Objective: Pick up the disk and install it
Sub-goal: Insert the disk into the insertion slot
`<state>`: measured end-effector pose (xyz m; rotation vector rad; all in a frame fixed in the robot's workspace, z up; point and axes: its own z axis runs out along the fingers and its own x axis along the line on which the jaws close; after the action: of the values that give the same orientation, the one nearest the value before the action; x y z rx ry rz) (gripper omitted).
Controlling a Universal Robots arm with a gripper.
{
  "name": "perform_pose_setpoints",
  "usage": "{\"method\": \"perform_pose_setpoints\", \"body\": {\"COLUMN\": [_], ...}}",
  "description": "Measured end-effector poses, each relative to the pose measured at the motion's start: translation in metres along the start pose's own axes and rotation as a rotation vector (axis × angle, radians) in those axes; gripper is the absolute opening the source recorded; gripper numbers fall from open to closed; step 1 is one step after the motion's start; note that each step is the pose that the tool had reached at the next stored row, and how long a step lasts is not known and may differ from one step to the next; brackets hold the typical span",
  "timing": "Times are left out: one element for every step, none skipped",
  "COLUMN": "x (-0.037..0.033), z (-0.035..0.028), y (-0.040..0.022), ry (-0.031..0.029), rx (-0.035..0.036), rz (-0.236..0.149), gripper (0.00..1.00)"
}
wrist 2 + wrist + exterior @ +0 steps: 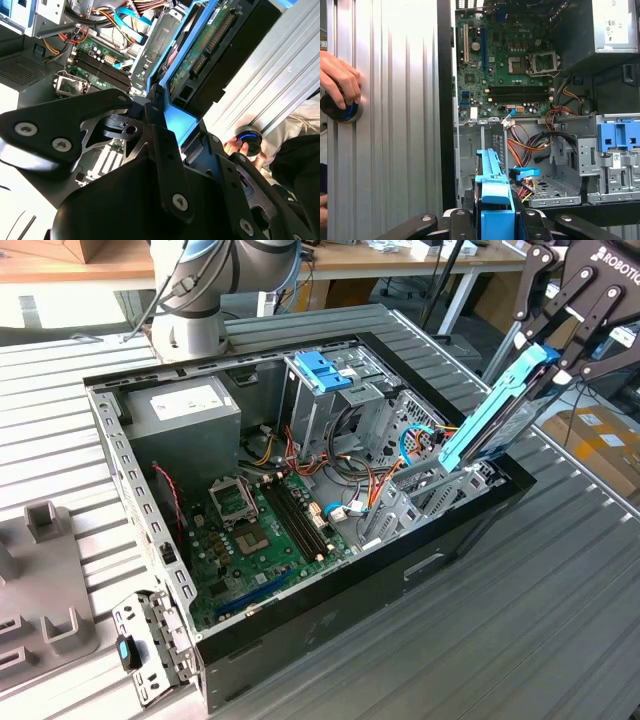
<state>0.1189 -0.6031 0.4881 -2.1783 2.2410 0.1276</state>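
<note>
1. The disk [495,410] is hanging tilted over the end of the computer case [330,635] toward the exterior view's right. Its upper end is sitting in the gripper and its lower end is reaching down to the grey drive bay [420,490]. Whether it is touching the bay cannot be told.
2. The gripper [548,358] is clamping the disk's upper end between its fingers, closed onto the blue side rails. In the first wrist view the disk [492,190] is showing edge-on between the black fingers of the gripper [495,220].
3. In the second wrist view the disk [210,45] is showing its green circuit board.
4. Inside the case, the motherboard [260,530] is lying flat on the floor – beside it the power-supply box [185,410] is occupying the corner near the robot base [190,330], and a blue handle [322,370] is standing on the metal cage between box and bay.
5. The case is resting on the ribbed metal table [560,590].
6. A person's hand [337,80] is pressing on a round black-and-blue button [342,110] at the table's edge – well apart from the case.
</note>
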Motion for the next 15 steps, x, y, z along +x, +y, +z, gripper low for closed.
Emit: {"method": "perform_pose_setpoints", "body": {"x": [0.0000, 0.0000, 0.0001, 0.0001, 0.0001, 0.0002, 0.0002, 0.0002, 0.0002, 0.0002, 0.0003, 0.0004, 0.0004, 0.0005, 0.0006], "z": [0.0002, 0.0004, 0.0008, 0.0011, 0.0015, 0.0019, 0.0021, 0.0022, 0.0023, 0.0026, 0.0030, 0.0033, 0.0035, 0.0039, 0.0044], "y": [0.0009, 0.0014, 0.0022, 0.0027, 0.0034, 0.0038, 0.0039, 0.0040, 0.0041, 0.0060, 0.0077, 0.0090, 0.0106, 0.0119, 0.0135], "ry": [0.0001, 0.0001, 0.0001, 0.0000, 0.0001, 0.0005, 0.0011, 0.0017, 0.0021, 0.0025, 0.0024, 0.0023, 0.0025, 0.0023, 0.0023], "rx": [0.0000, 0.0000, 0.0000, 0.0000, -0.0001, -0.0005, -0.0014, -0.0023, -0.0027, -0.0030, -0.0030, -0.0030, -0.0030, -0.0030, -0.0030], "rz": [0.000, 0.000, 0.000, 0.000, -0.001, -0.007, -0.021, -0.034, -0.042, -0.045, -0.045, -0.045, -0.045, -0.045, -0.045], "gripper": [0.37, 0.37, 0.37, 0.37, 0.37, 0.37, 0.37, 0.37, 0.37, 0.37, 0.37, 0.37, 0.37, 0.37, 0.37]}}
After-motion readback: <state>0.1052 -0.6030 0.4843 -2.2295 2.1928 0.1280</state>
